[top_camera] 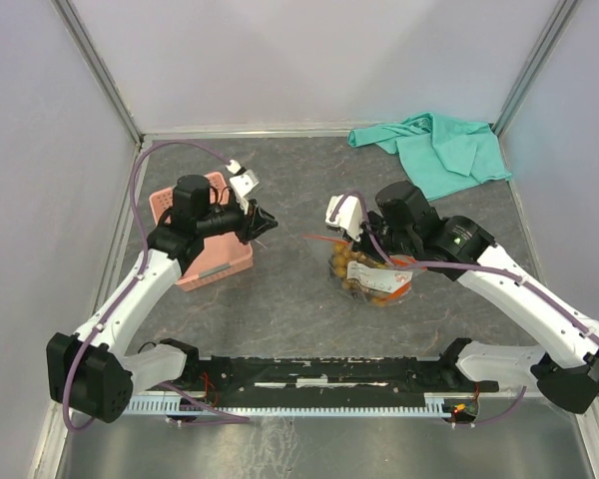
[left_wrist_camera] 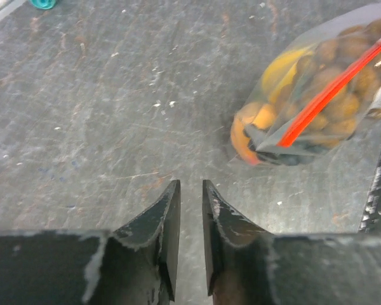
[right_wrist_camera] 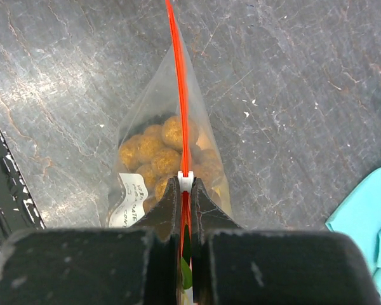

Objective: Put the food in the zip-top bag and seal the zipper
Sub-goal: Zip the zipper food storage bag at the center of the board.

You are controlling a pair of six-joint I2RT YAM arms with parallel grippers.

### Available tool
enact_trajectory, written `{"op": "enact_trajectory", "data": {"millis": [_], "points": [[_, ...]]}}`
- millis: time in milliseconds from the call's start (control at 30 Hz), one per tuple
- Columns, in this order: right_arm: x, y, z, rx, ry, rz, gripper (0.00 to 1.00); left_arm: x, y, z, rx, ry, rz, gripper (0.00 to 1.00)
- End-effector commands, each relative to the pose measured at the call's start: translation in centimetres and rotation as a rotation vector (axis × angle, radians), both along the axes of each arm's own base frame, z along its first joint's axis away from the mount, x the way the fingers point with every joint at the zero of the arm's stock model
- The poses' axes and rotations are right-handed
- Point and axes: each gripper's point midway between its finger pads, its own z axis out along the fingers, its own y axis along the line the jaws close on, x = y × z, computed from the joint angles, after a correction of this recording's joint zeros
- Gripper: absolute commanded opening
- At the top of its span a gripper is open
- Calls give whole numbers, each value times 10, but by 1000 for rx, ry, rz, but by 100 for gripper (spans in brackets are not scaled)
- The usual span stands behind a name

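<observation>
The zip-top bag [top_camera: 374, 281] hangs from my right gripper over the grey table at centre right, filled with the food. Through the clear plastic I see brown berries [right_wrist_camera: 159, 149], an orange [left_wrist_camera: 249, 135] and a yellow fruit [left_wrist_camera: 284, 71]. My right gripper [right_wrist_camera: 186, 184] is shut on the orange-red zipper [right_wrist_camera: 178, 76], right at its white slider [right_wrist_camera: 186, 180]; from above, this right gripper [top_camera: 364, 254] sits over the bag. My left gripper [left_wrist_camera: 190, 184] hovers left of the bag, its jaws a narrow gap apart with only bare table between them. From above, the left gripper [top_camera: 263, 222] is apart from the bag.
A pink slotted basket [top_camera: 205, 244] stands under the left arm at left. A teal cloth [top_camera: 439, 150] is bunched at the back right, near the wall. A black rail [top_camera: 329, 374] runs along the near edge. Grey walls enclose the table.
</observation>
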Motion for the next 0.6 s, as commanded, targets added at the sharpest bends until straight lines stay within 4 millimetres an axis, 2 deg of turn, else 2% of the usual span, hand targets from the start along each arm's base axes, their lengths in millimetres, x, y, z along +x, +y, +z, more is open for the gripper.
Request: {"op": "enact_trajectory", "data": {"millis": [0, 67, 167, 300, 567], "points": [[7, 14, 22, 103, -47, -1, 2, -17, -19, 41, -66, -108, -114, 38], [7, 15, 21, 99, -42, 3, 2, -25, -29, 52, -58, -171, -168, 48], [7, 16, 19, 96, -39, 11, 2, -40, -50, 65, -47, -259, -273, 55], [5, 20, 17, 102, -29, 26, 2, -50, -72, 66, -20, -333, -375, 60], [1, 25, 11, 109, 8, 47, 2, -46, -98, 64, 83, -436, -502, 62]]}}
